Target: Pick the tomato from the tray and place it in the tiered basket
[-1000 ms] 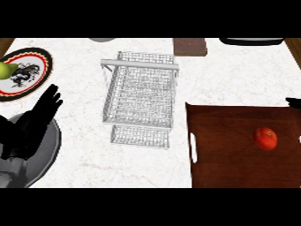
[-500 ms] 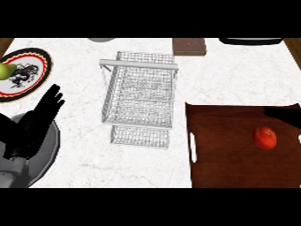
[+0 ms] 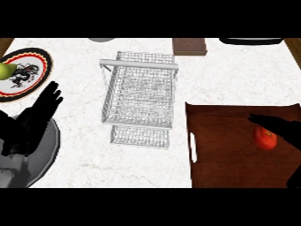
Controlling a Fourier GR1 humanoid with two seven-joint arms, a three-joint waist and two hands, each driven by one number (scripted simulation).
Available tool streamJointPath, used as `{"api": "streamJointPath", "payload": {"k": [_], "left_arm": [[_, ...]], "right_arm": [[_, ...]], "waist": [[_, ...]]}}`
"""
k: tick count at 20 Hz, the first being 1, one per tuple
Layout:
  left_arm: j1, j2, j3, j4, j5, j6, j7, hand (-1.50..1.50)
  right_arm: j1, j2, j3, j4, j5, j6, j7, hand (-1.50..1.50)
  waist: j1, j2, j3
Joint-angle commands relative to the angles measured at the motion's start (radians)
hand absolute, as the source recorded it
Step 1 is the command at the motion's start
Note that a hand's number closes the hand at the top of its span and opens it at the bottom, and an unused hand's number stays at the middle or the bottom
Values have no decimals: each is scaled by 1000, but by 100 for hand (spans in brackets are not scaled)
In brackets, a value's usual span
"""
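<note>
**Inspector:** Red and round, the tomato (image 3: 266, 139) is recorded lying on the dark brown tray (image 3: 224, 150), toward its right side, not yet lifted. The right hand (image 3: 289, 132) is noted above the tray, its fingers straight and extended over the fruit. Whether the tomato is touched cannot be told; no curl around it is seen.

**Assessor:** How is the item expected to handle?

**Inspector:** It is judged light, smooth-skinned and somewhat slippery, with soft flesh that may be bruised if squeezed. A round body is likely to roll on the flat tray when nudged. A hold across the widest part is advised, thumb on one side and fingers on the other, closed from above.

**Assessor:** And the destination?

**Inspector:** The tiered basket (image 3: 141, 97), of white wire, is found on the marble counter (image 3: 237, 75) just left of the tray. Open wire is judged a risk for rolling, so a low release is advised.

**Assessor:** The other hand?

**Inspector:** The left hand (image 3: 29, 121) is seen at the left edge, open and at rest, fingers straight and close together. A patterned plate (image 3: 32, 81) carrying a green pear (image 3: 1, 69) is logged beyond it.

**Assessor:** Markings?

**Inspector:** No brand, label or readable writing is found. Only a dark ornament on the plate is noted.
</note>
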State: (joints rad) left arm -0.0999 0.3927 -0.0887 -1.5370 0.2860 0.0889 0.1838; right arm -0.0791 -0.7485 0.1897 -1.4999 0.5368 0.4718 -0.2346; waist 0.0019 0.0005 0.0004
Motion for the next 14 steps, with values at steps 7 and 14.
{"api": "streamJointPath", "payload": {"k": [7, 14], "left_arm": [[32, -52, 48, 5, -42, -46, -18, 0], [26, -68, 66, 3, -74, -74, 10, 0]], "right_arm": [[-54, 159, -27, 237, 201, -209, -120, -150], [-124, 93, -61, 421, 288, -179, -259, -150]], "waist": [[1, 0, 0], [4, 2, 0]]}}
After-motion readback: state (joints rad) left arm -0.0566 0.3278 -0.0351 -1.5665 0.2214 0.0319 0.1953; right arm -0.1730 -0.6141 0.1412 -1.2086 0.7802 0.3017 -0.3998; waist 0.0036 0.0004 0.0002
